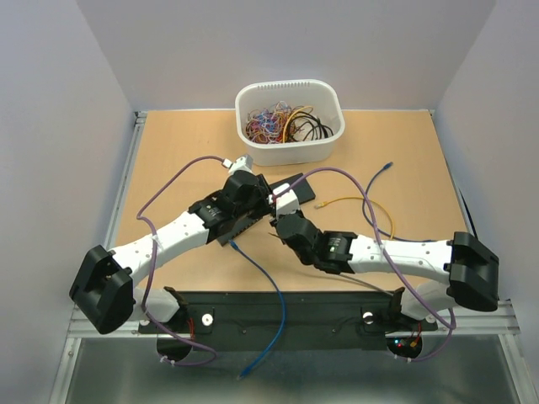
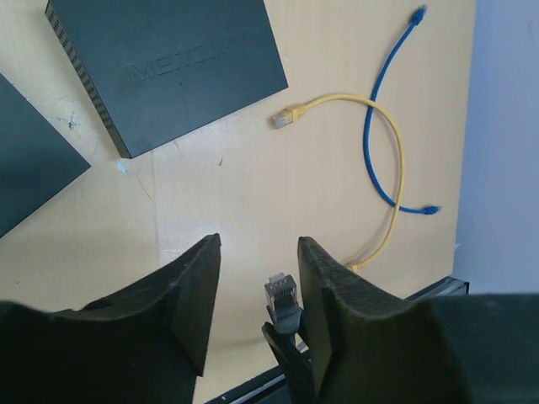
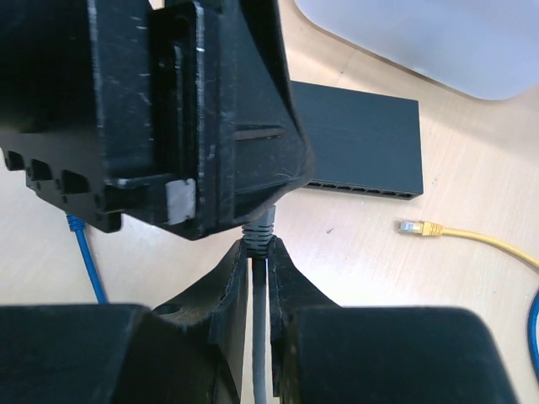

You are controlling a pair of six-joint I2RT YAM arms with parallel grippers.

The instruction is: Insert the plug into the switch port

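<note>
My right gripper [image 3: 258, 248] is shut on a grey cable [image 3: 260, 337] just behind the ribbed boot of its plug. The grey plug [image 2: 282, 293] points up between the fingers of my open left gripper [image 2: 259, 246], close to the right finger [image 2: 324, 278]. In the top view both grippers meet mid-table, left [image 1: 251, 187] and right [image 1: 280, 204]. A black switch [image 3: 358, 139] lies beyond them with its row of ports facing me; it also shows in the left wrist view [image 2: 168, 67] and the top view [image 1: 301, 187].
A second black box [image 2: 34, 172] lies partly under my left arm. A yellow cable [image 2: 392, 143] and a blue cable [image 2: 379, 101] lie on the right. A white basket [image 1: 288, 153] of cables stands at the back. Another blue cable [image 1: 265, 278] runs off the front edge.
</note>
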